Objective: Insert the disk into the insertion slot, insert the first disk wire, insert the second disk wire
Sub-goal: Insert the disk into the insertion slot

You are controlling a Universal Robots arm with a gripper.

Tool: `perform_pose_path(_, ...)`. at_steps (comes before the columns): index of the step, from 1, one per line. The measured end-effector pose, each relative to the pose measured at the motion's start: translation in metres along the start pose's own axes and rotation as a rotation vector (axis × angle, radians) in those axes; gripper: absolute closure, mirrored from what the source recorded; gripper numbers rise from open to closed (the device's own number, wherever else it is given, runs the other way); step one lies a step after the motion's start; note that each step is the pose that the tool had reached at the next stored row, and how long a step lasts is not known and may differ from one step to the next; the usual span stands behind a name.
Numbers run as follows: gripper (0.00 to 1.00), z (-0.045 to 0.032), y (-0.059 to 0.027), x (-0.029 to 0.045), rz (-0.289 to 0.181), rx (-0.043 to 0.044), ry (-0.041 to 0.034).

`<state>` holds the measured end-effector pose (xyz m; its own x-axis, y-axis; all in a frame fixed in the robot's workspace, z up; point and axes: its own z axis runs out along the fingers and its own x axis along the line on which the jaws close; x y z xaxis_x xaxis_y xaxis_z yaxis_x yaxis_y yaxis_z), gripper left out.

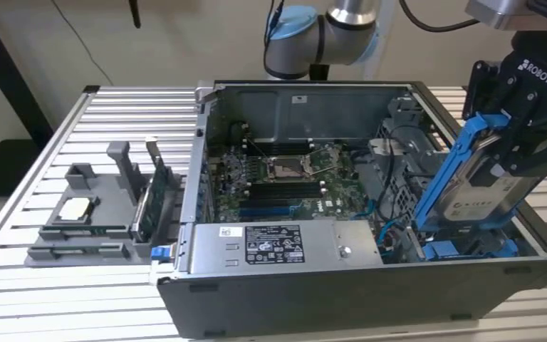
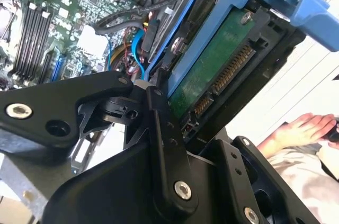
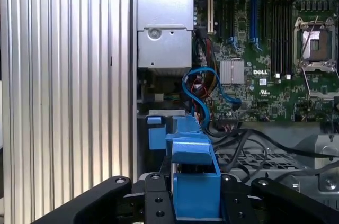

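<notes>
The disk [image 1: 478,203], silver-grey with a white label in a bright blue carrier, hangs steeply tilted over the open case at the exterior view's right. My gripper [image 1: 509,153] is shut on its upper part. The disk's lower end reaches down to the insertion slot [image 1: 473,249], a dark bay with blue fittings. In the second wrist view the disk's green circuit board [image 2: 217,60] faces the camera beside a black finger [image 2: 159,123]. In the first wrist view the blue carrier [image 3: 196,181] sits between the fingers [image 3: 233,200], above the slot's blue fitting [image 3: 156,134]. A blue wire [image 3: 206,83] loops near the bay.
The grey labelled power-supply box [image 1: 273,246] lies along the case's front wall, with the motherboard [image 1: 283,178] behind it. A grey fixture with parts [image 1: 93,214] stands on the ribbed table [image 1: 65,142] at the exterior view's left. A person's hand [image 2: 302,128] rests beyond the case.
</notes>
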<state>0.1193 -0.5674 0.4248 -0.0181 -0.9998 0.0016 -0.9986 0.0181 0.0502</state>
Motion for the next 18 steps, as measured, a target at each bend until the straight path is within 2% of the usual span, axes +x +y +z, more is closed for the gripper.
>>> perform_pose_path(6, 0.67, 0.0071, -0.002, 0.0, 0.0, -0.0012, -0.0034)
perform_pose_path(13, 0.67, 0.0102, -0.0082, 0.0069, 0.0, -0.0167, -0.0031)
perform_pose_path(18, 0.67, 0.016, -0.0086, 0.0089, 0.0, -0.0214, -0.0027)
